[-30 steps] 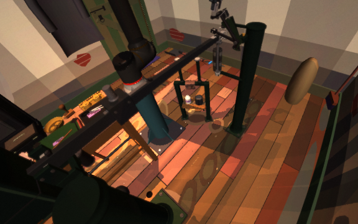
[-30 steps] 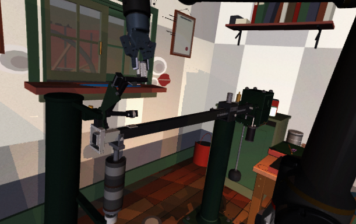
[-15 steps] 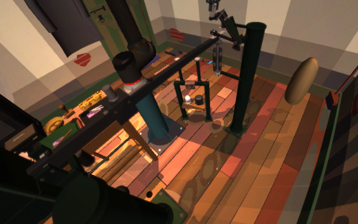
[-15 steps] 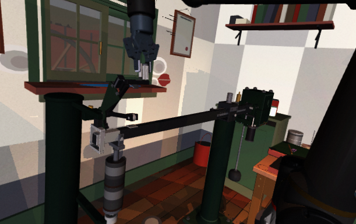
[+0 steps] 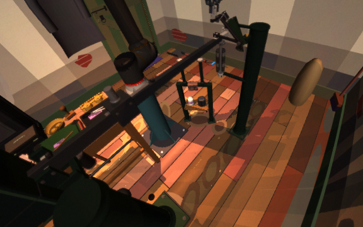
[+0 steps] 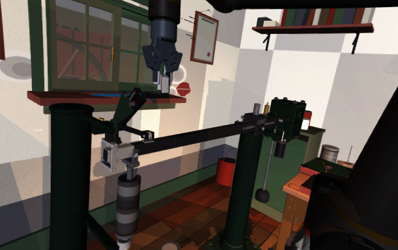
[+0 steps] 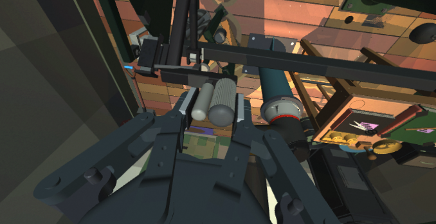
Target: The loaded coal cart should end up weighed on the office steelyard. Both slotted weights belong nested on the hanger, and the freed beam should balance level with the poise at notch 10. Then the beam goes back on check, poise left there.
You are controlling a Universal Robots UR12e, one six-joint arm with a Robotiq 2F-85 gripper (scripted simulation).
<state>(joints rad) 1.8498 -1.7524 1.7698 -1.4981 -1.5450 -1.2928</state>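
Observation:
My gripper [image 6: 163,82] [image 7: 212,107] [image 5: 212,13] hangs fingers-down above the near end of the steelyard beam. The grey knurled handle [image 7: 222,102] [image 6: 164,83] of the check lever is gripped between its fingers. The lever's dark arm [image 6: 129,104] [image 5: 230,23] slopes down to the green post [image 6: 69,175] [image 5: 250,78]. The long black beam [image 6: 198,135] [image 5: 156,82] runs to the far post [image 6: 242,182]. The poise [image 6: 256,122] sits near the beam's far end. The hanger with its stacked slotted weights [image 6: 127,203] [image 5: 220,60] hangs from the near end.
Behind the work a window [image 6: 84,45] and a red sill [image 6: 103,97] line the wall. A red bucket [image 6: 225,171] stands by the far post. A wooden desk [image 5: 87,116] [image 7: 369,126] holds brass weights and papers. A small green frame [image 5: 195,101] stands on the plank floor.

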